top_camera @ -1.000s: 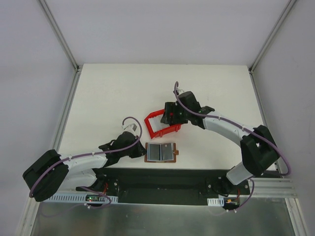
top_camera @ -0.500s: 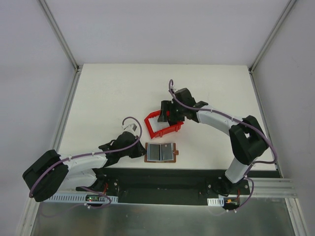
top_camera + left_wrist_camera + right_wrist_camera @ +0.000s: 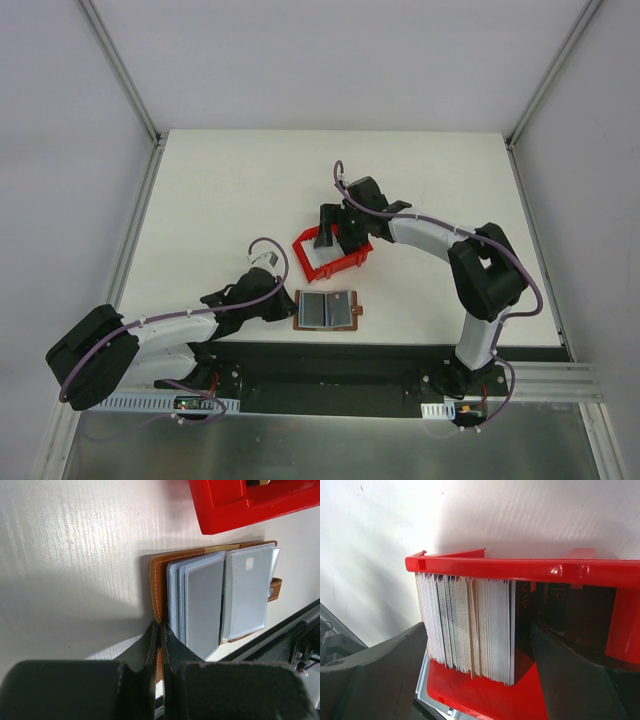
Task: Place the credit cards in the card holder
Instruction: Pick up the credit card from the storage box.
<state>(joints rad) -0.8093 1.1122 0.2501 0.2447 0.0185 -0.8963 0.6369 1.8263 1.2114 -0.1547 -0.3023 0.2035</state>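
**Left hand clamps the open card holder; right hand spread over the card stack**

On the white table (image 3: 220, 200), the left hand (image 3: 288, 311) (image 3: 160, 642) sits at the card holder's 9 o'clock. Its fingers are clenched tight on the brown cover's edge. The card holder (image 3: 327, 309) (image 3: 200, 605) lies open and flat near the table's front edge, its clear grey-blue sleeves facing up. The red tray (image 3: 305, 258) (image 3: 240, 510) (image 3: 520, 570) stands just beside it at its 12 o'clock, apart from it. The credit cards (image 3: 470, 625) stand on edge in a packed stack inside the tray. The right hand (image 3: 335, 235) (image 3: 475, 670) is over the tray, released. Its fingers are spread wide on either side of the stack and grasp nothing.
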